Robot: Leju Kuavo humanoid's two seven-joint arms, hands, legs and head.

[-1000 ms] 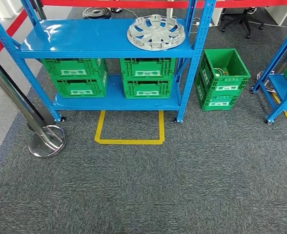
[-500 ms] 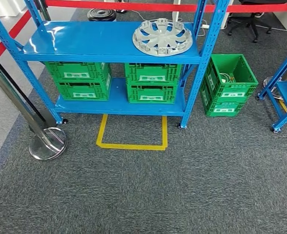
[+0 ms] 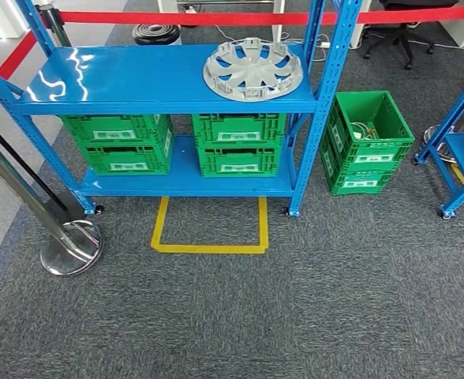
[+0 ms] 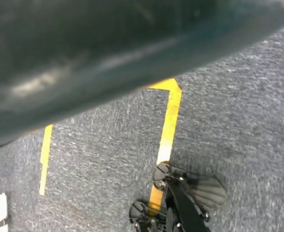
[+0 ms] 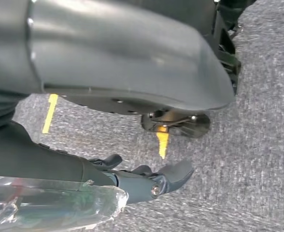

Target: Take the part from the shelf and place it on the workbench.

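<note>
Grey wheel-cover part (image 3: 252, 69) lay flat on blue shelf (image 3: 129, 79), top level. Right robot hand (image 5: 148, 181) held nothing, fingers apart; left robot hand state unclear.

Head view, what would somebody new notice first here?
Probably the silver hubcap lying flat on the right part of the blue shelf's top board. Next, the green crates: two stacks on the bottom board and a third on the carpet to the shelf's right. A yellow tape outline marks the floor in front of the shelf.
</note>
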